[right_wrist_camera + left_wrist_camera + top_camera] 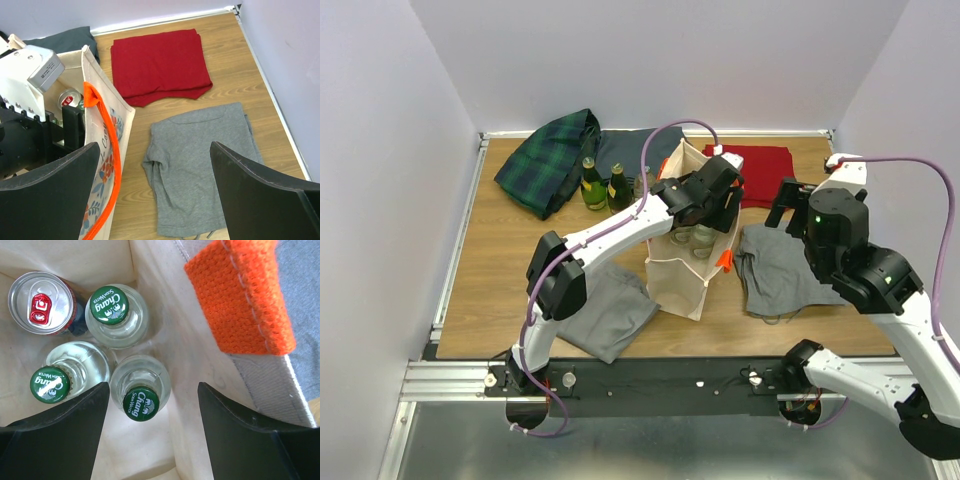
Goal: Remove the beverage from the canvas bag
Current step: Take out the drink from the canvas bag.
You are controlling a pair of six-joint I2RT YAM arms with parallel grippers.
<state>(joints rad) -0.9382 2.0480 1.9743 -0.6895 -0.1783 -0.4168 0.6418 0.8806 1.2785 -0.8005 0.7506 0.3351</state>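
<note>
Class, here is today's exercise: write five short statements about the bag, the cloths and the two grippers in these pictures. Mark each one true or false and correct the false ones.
1. The canvas bag holds three green-capped bottles and one can. True.
2. The right gripper grips the grey shirt. False: its jaws stand open above the shirt and hold nothing.
3. The left gripper is at the bag's mouth with its jaws apart. True.
4. The red cloth lies inside the bag. False: it lies flat on the table, outside the bag.
5. No bottles stand outside the bag. False: two dark green bottles stand beside the plaid cloth.
</note>
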